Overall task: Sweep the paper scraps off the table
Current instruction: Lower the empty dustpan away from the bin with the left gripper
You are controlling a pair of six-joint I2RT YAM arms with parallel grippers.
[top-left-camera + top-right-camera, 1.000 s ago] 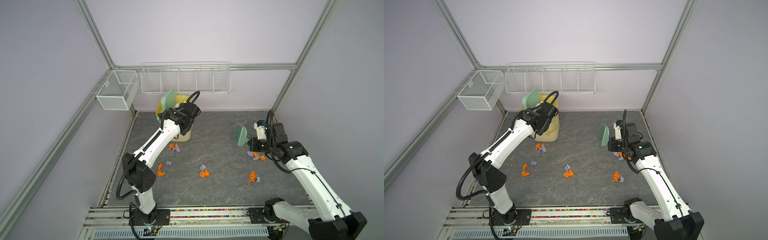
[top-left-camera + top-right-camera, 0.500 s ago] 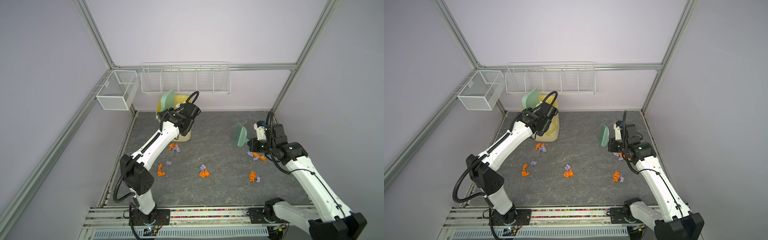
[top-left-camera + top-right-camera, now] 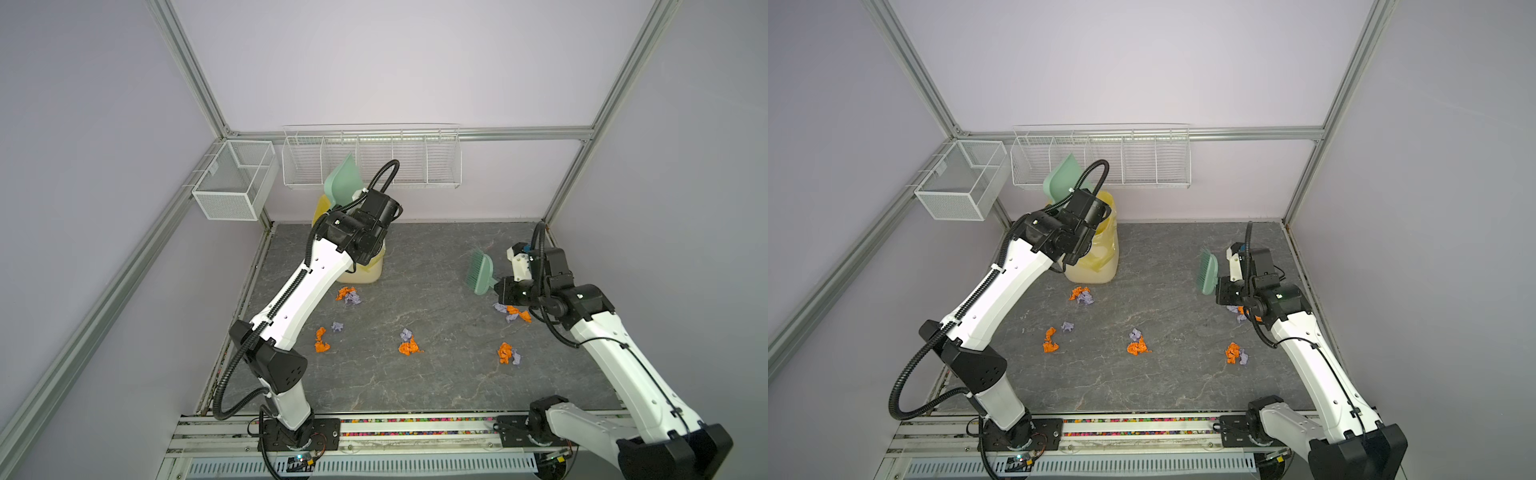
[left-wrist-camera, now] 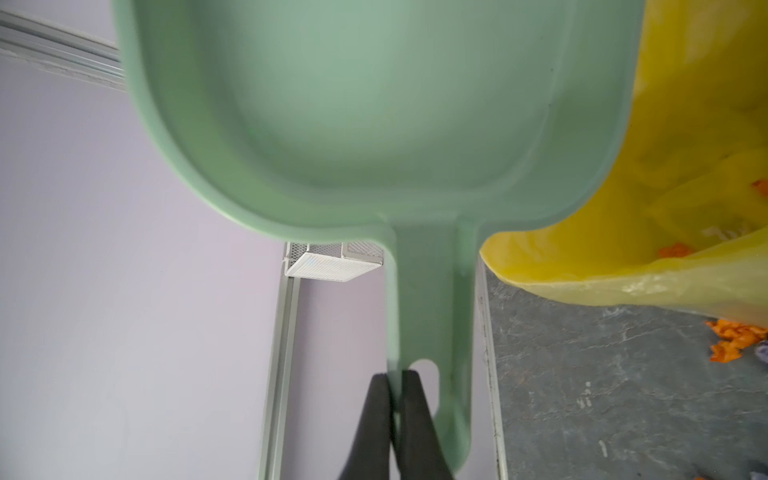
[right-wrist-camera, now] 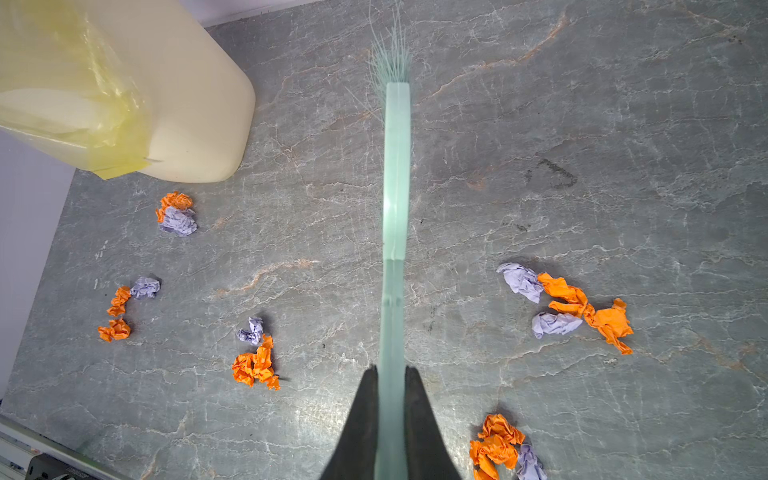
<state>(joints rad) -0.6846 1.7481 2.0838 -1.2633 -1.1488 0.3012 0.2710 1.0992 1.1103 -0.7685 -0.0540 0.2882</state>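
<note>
Orange and lavender paper scraps lie in small clusters on the dark grey table [image 3: 436, 374]: near the bin [image 3: 348, 296], at mid-left [image 3: 321, 340], in the middle [image 3: 409, 345], at the right [image 3: 508, 353] and under the right arm [image 3: 513, 312]. My left gripper [image 4: 395, 380] is shut on the handle of a green dustpan [image 4: 386, 124], which is raised and tilted over the bin [image 3: 343, 183]. The pan's inside shows no scraps. My right gripper [image 5: 391, 372] is shut on the handle of a green brush [image 5: 395, 174], held above the table at the right [image 3: 482, 272].
A cream bin with a yellow bag [image 3: 365, 270] stands at the back left; orange scraps [image 4: 675, 250] lie inside the bag. White wire baskets [image 3: 370, 160] hang on the back rail, and one [image 3: 235, 180] hangs on the left rail. Aluminium rails frame the table.
The left arm's elbow has shifted a little to the left while the dustpan stays over the bin. The right arm and brush have barely moved.
</note>
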